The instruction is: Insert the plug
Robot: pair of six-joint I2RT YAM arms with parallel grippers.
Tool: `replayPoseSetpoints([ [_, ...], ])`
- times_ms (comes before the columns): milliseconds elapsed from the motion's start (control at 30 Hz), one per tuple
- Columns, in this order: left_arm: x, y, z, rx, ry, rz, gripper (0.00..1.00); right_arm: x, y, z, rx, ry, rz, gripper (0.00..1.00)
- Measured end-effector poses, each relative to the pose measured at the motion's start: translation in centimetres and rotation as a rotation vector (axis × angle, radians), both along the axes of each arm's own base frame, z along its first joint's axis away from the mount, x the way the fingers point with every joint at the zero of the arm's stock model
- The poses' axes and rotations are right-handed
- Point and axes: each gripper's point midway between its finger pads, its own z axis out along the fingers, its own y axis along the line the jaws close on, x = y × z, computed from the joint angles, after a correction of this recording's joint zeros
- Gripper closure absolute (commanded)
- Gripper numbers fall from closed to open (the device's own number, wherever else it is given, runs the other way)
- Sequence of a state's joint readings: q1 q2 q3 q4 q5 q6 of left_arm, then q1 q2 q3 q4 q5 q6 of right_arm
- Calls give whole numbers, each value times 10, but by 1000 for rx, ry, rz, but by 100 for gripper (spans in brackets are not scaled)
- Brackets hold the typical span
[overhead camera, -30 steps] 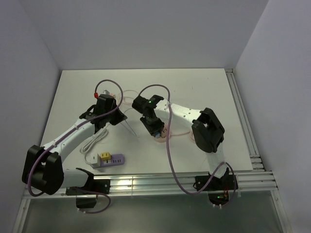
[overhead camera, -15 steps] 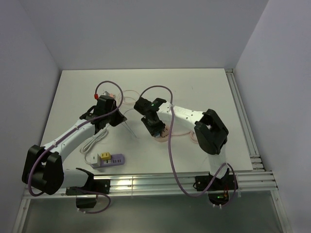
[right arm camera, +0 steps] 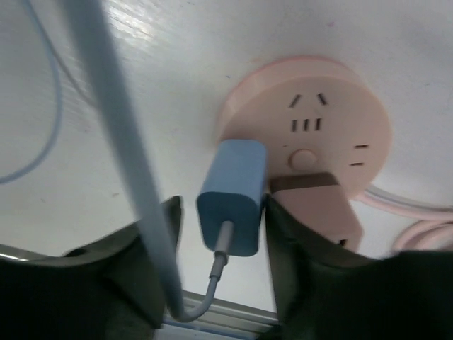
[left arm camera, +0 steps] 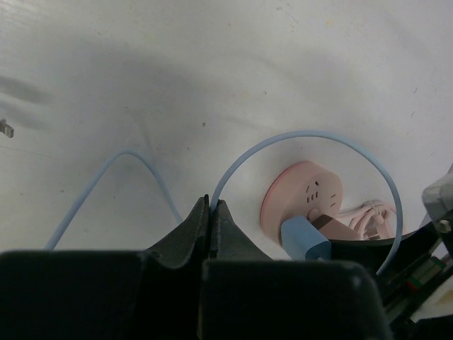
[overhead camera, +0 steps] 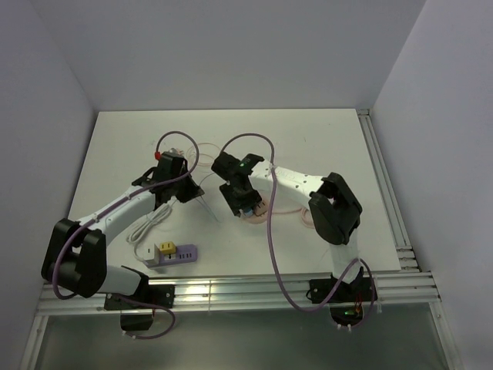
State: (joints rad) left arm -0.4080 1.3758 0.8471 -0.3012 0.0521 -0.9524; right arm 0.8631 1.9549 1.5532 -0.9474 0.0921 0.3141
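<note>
Half-open right fingers [right arm camera: 301,280] flank plug [right arm camera: 230,195]; left fingers [left arm camera: 185,232] pinch cable [left arm camera: 311,134].

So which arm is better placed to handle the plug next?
Right. The right gripper straddles the plug at the pink socket; the left gripper sits apart, pinching the cable.
</note>
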Motion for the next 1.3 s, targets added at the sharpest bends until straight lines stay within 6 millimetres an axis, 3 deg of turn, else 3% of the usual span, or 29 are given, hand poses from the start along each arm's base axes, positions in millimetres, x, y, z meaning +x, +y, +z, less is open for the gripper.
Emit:
replayPoseSetpoints([
  [133,-1,-3,-5,-12,21,-7,100,-1,5,4,28,3,-5,34],
  [167,-1,-4,-4,-17,23,-6,100,-2,6,6,33,-1,-9,29],
  [433,2,-7,0,-44,11,2,100,-10,-4,41,84,-80,-33,28],
  [567,3,-8,0,-49,10,3,100,-16,-15,47,77,-114,-30,32],
  [867,4,-10,-1,-54,9,2,100,-3,-7,38,86,-165,19,38],
  [1167,4,-11,-6,-53,21,-8,99,11,4,16,49,-171,66,43],
  [1267,4,-12,-5,-57,21,-12,100,13,3,12,34,-173,72,48],
  [1300,4,-13,-5,-59,21,-13,100,14,3,12,31,-176,73,54],
])
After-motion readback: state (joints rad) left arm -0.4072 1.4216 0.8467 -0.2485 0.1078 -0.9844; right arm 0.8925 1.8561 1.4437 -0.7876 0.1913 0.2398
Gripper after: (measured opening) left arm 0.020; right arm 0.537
